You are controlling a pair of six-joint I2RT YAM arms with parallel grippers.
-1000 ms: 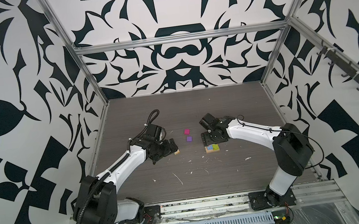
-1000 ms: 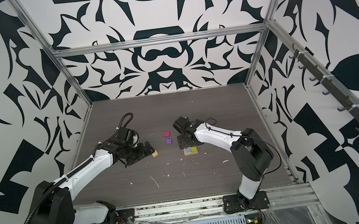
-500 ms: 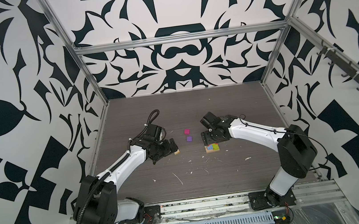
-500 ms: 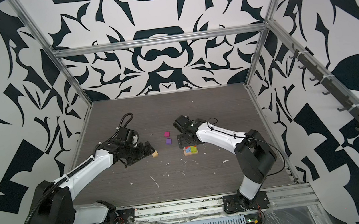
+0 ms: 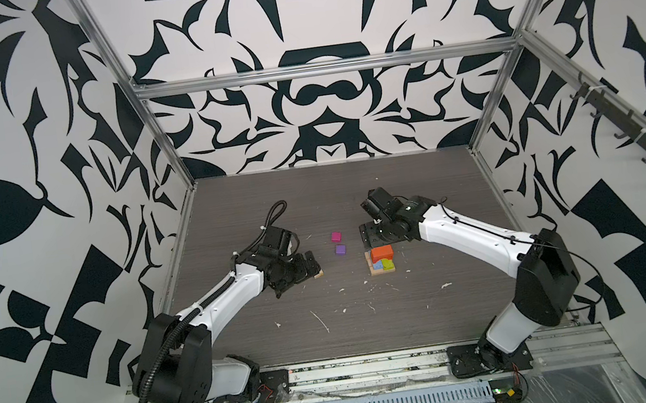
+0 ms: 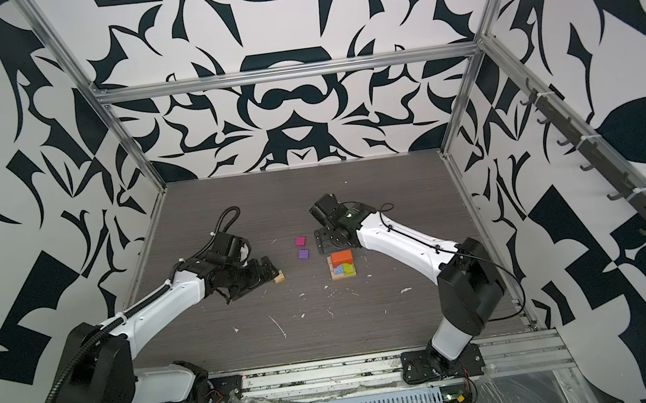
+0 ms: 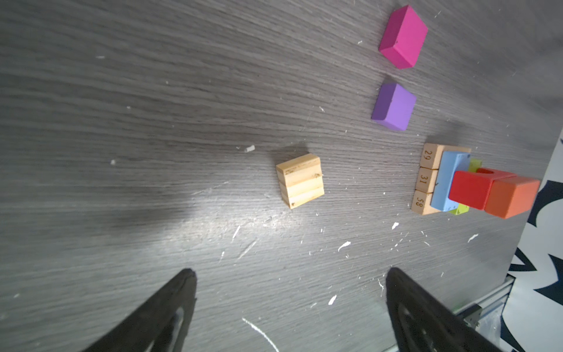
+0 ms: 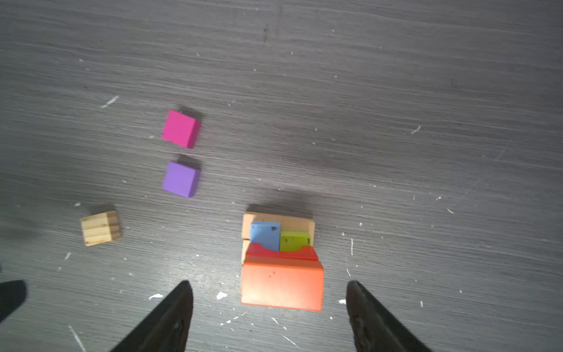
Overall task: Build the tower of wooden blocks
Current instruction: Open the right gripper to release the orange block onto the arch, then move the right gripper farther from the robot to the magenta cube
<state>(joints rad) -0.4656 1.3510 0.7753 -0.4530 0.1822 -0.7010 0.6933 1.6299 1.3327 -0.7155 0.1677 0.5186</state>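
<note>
The wood block tower (image 5: 382, 262) (image 6: 342, 267) stands mid-table: tan planks (image 7: 426, 176) at the base, blue (image 8: 265, 234) and lime (image 8: 294, 240) pieces on them, then a red arch (image 8: 281, 253) and an orange block (image 8: 281, 286) on top. My right gripper (image 8: 268, 285) (image 5: 377, 237) hovers open above the orange block, one finger to each side, touching nothing. A tan cube (image 7: 300, 179) (image 5: 319, 273) lies just ahead of my open, empty left gripper (image 7: 291, 272) (image 5: 307, 266). Magenta (image 5: 336, 236) and purple (image 5: 340, 249) blocks lie loose between the arms.
White scuffs and specks mark the dark wood-grain table (image 5: 348, 316). Patterned walls with metal frame posts close it in on three sides. A metal rail (image 5: 375, 365) carrying both arm bases runs along the front edge.
The right arm's elbow has swung a little to the right while its gripper stays over the tower. The left arm and the blocks have not moved.
</note>
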